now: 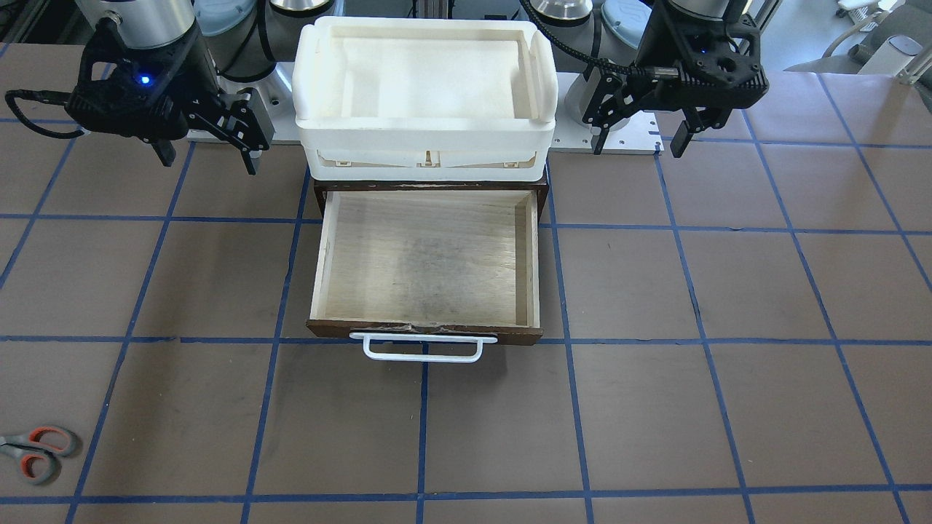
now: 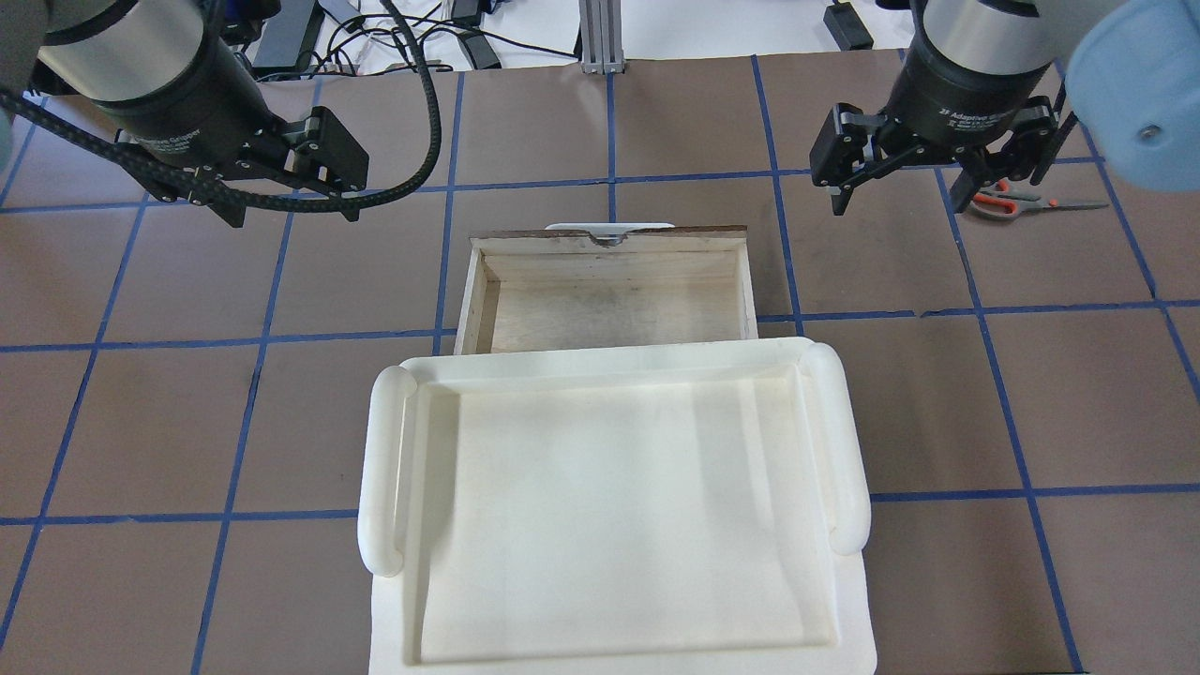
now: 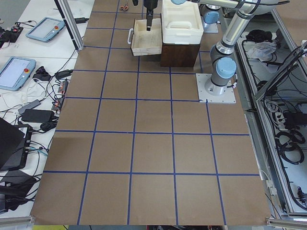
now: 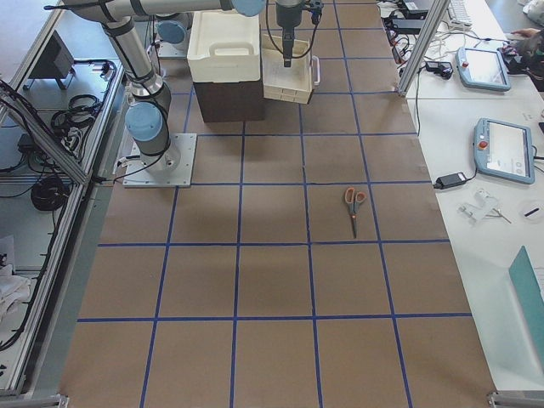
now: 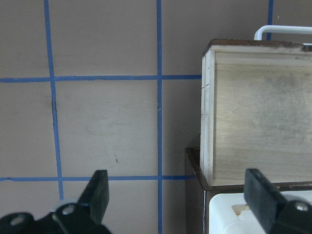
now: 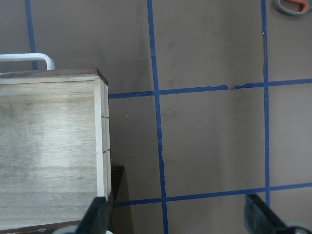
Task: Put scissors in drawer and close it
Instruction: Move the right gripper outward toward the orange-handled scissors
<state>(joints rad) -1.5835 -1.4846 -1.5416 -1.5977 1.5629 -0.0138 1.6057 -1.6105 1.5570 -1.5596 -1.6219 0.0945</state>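
The scissors (image 1: 36,451) lie flat on the brown table, far out on my right side; they also show in the overhead view (image 2: 1017,199), just beyond my right gripper, and at the top edge of the right wrist view (image 6: 292,5). The drawer (image 1: 426,255) stands pulled out and empty, with its white bar handle (image 1: 422,348) facing away from me; it also shows in the overhead view (image 2: 609,300). My left gripper (image 1: 638,145) is open and empty, hovering beside the drawer's left side. My right gripper (image 1: 210,160) is open and empty, hovering beside the drawer's right side.
A white plastic tray (image 2: 609,356) sits on top of the dark brown cabinet (image 4: 228,100) that holds the drawer. Blue tape lines grid the table. Side tables with tablets (image 4: 506,149) and cables run along the table's far edge.
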